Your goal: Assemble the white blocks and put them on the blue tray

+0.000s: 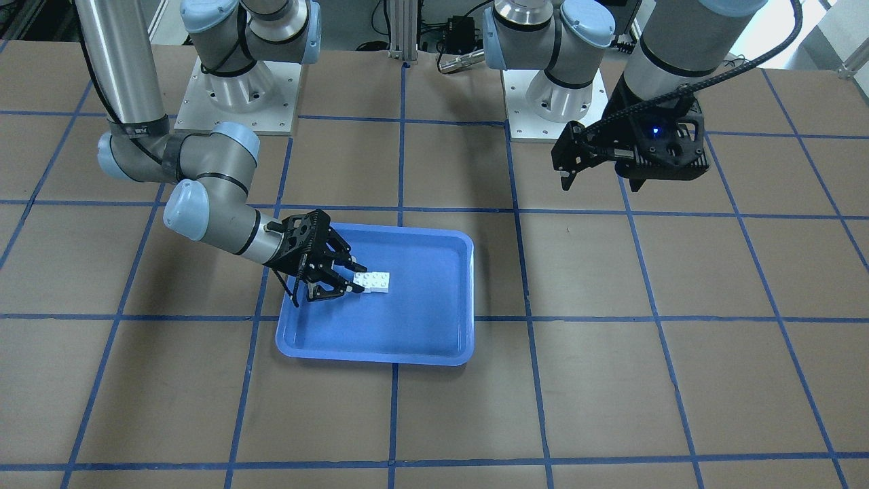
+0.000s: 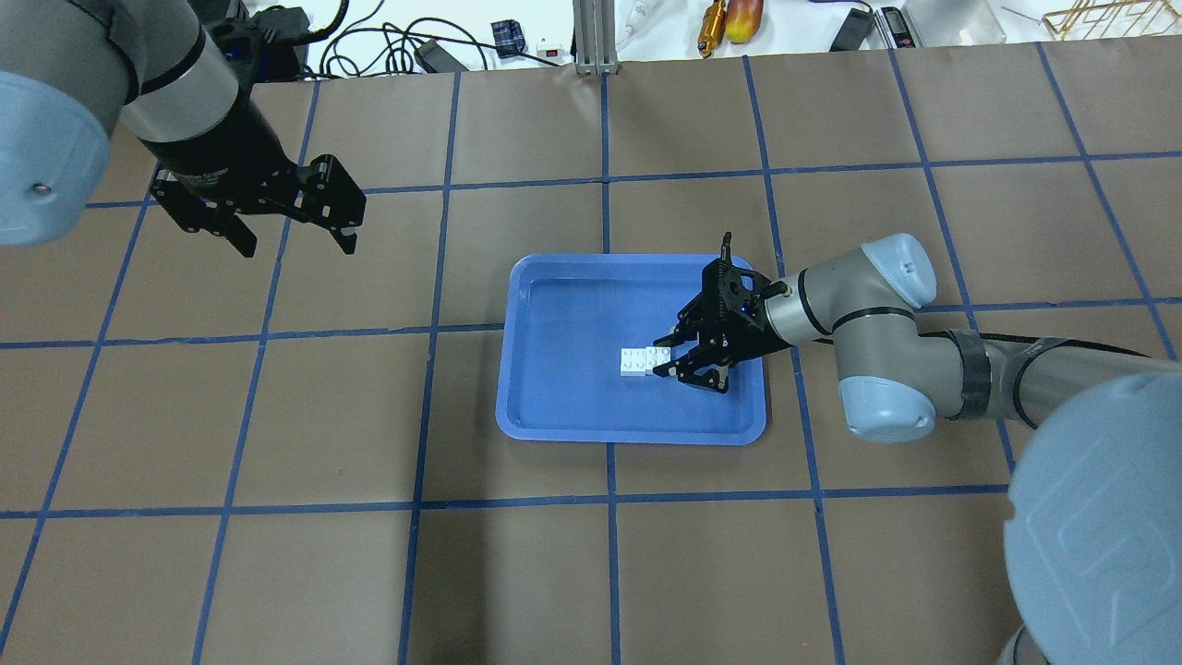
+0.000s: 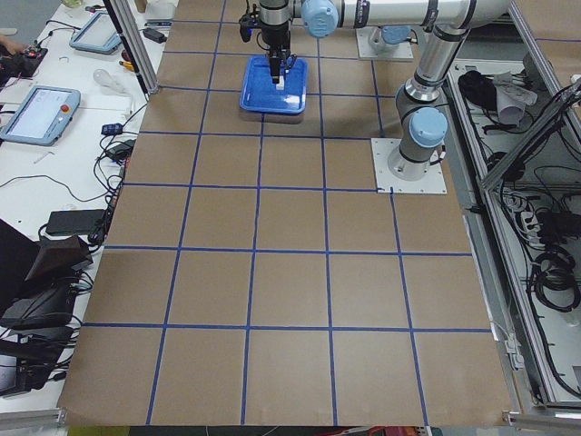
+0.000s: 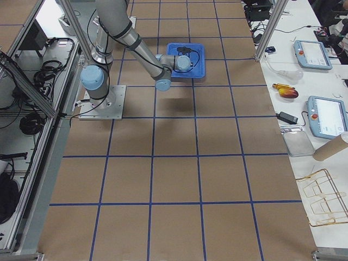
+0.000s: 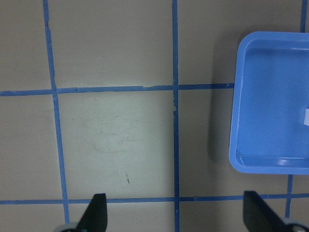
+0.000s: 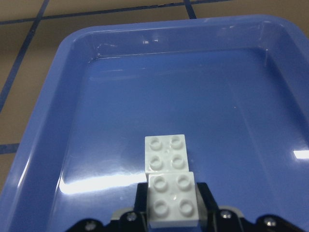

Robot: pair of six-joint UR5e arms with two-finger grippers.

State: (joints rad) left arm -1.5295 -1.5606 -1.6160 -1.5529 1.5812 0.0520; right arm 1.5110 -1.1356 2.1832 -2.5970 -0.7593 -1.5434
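Note:
Two white blocks (image 1: pixel 372 280) sit side by side and touching inside the blue tray (image 1: pixel 373 356). My right gripper (image 1: pixel 358 278) reaches in low from the tray's end, and its fingers close on the sides of the nearer block. The right wrist view shows that block (image 6: pixel 173 200) tight between the black pads (image 6: pixel 141 195), with the other block just beyond it. Overhead, the blocks (image 2: pixel 637 360) lie near the middle of the tray (image 2: pixel 628 434) at the right gripper (image 2: pixel 660 360). My left gripper (image 2: pixel 295 242) is open and empty, high over bare table far from the tray.
The brown table is marked with a blue tape grid. Both arm bases (image 1: pixel 237 88) stand at its robot side. Cables and tools (image 2: pixel 720 23) lie beyond the far edge. The left wrist view shows one end of the tray (image 5: pixel 236 159) off to the side.

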